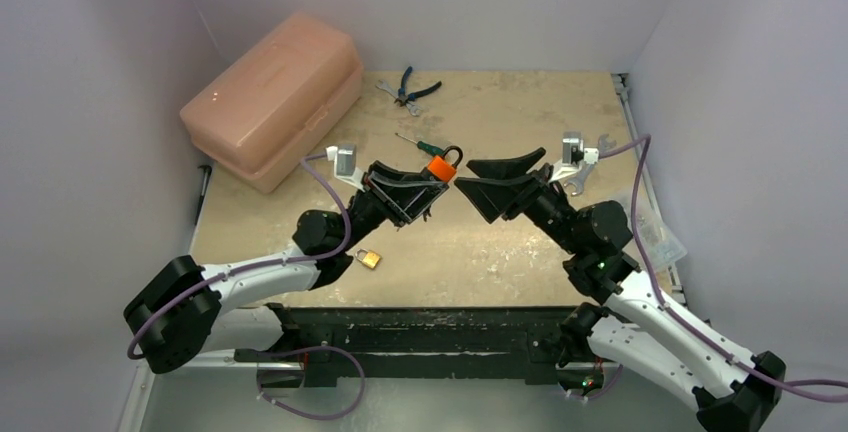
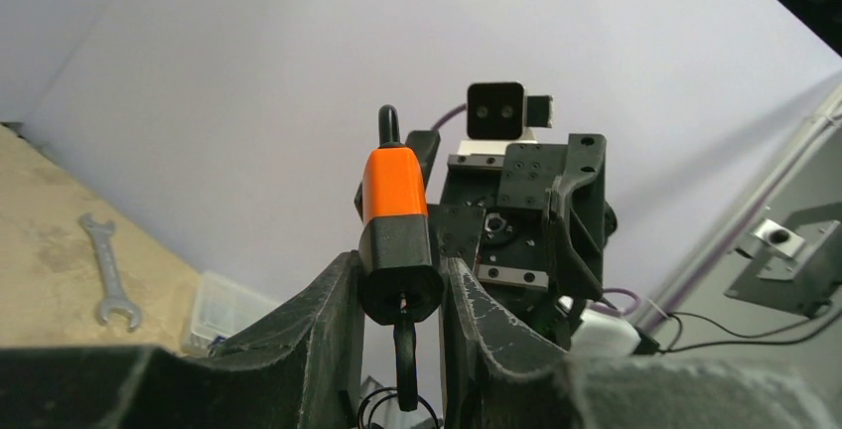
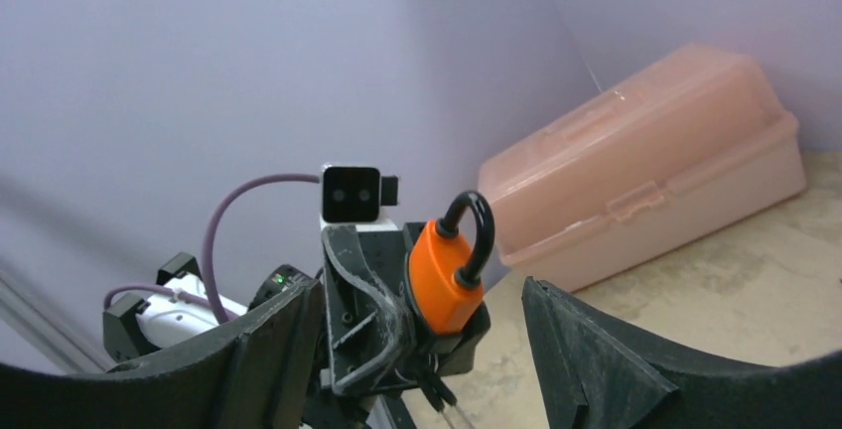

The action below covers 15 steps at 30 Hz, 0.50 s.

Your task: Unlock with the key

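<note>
Left wrist: left fingers point(image 2: 323, 335) clamp orange padlock point(image 2: 395, 213), key point(image 2: 405, 369) in its base.

White arms point(image 1: 262, 274) with black joints, purple cables point(image 1: 344, 220).

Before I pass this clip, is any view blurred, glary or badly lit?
Top external: even, soft light, no glare, only faint shadows. Left wrist: orange padlock crisp, the camera's own fingers along the bottom edge soft. Right wrist: padlock clear, pink box slightly soft, wall at the left edge smeared.
</note>
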Motion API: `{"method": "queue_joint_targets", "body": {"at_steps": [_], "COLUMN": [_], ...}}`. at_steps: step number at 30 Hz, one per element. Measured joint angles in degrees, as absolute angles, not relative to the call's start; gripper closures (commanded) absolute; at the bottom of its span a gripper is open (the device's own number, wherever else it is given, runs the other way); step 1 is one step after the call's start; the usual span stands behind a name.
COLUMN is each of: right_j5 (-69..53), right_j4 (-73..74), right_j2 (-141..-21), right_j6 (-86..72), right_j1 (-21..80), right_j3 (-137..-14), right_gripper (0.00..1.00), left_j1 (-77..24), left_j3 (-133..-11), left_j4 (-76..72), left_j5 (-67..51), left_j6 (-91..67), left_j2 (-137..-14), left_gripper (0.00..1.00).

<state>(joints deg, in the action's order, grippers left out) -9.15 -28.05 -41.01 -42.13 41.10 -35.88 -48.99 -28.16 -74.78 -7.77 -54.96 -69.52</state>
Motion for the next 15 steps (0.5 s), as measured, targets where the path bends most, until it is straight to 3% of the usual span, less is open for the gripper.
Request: {"method": "queue_joint_targets", "body": {"at_steps": [8,15], "right_j5": [-13.3,-14.7], "right_j4": [-31.7,-32.7], "right_j2": [-44.1,-44.9], "right_j6": [-42.4,-43.1], "right_j1": [41.1,41.1], "right_j3": [-36.1,-36.1], "right_gripper": [0.25,0.39], "left_j1": [-48.9,-48.9], "left_j3": [-28.8,-28.9], "left_j4": [-77.6,-80.6], "left_j5": [-13.0,-15.5], "left_j6": [-58.4,-60.5], "left_j2": [-70.2,-72.4], "left_gripper": [1.0,1.0]}}
